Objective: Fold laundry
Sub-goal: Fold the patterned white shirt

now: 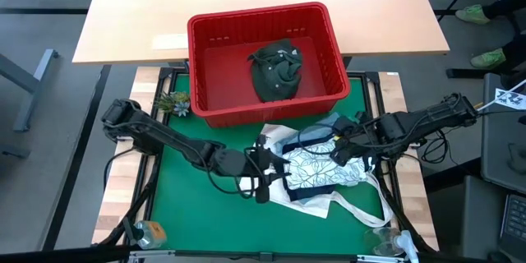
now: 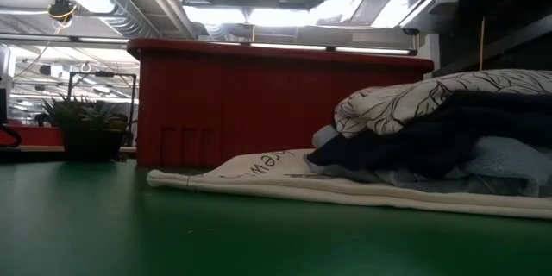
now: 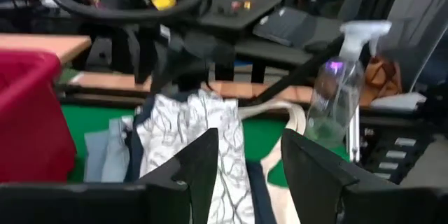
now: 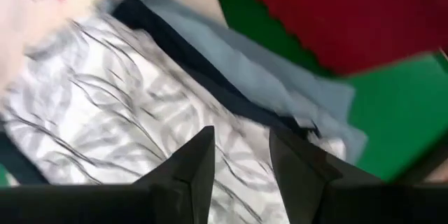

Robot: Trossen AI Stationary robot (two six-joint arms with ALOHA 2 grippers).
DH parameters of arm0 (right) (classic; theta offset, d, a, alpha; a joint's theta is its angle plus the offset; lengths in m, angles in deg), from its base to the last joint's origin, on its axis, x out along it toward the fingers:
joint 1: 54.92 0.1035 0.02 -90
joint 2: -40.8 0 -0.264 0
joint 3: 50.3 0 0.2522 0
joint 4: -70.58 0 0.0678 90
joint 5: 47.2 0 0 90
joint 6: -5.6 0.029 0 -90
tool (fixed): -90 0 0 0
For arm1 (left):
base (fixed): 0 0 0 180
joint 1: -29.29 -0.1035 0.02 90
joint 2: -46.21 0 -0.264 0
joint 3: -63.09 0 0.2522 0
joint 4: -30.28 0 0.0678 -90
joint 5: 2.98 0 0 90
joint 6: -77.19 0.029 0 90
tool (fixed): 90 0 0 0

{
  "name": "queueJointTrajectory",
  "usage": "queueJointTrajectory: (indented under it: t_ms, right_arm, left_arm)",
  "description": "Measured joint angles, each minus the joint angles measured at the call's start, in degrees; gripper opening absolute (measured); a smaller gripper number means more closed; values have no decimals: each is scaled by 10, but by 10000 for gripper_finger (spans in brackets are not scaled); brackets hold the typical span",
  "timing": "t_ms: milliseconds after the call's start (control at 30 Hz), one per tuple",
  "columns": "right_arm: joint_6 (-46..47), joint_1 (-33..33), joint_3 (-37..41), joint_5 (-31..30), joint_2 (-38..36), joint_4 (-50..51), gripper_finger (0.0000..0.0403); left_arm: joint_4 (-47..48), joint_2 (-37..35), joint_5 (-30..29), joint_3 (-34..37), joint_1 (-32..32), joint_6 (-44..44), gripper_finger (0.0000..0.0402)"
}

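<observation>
Left tool: fingers apart, nothing between, poised at one edge of laundry pile. White leaf-print garment just ahead of it, on top of pile. Navy garment and light blue denim garment under it, all lying on white tote bag on green bench. Right tool: fingers apart, empty, over pile's opposite edge. Dark olive garment well beyond both tools, inside red slotted plastic basket.
</observation>
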Motion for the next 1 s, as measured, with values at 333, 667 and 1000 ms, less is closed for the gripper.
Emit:
queueJointTrajectory:
  t_ms: [333, 667, 1000]
  right_arm:
    - [-65, 0, 0, -14, 0, -121, 136]
    - [-113, -2, 0, -19, 0, -172, 136]
    - [-176, -87, 0, -28, 0, -223, 136]
  left_arm:
    - [16, -52, -20, 0, -2, 0, 151]
    - [75, -99, -20, 0, -4, -1, 151]
    - [101, -100, -24, 0, -10, -2, 151]
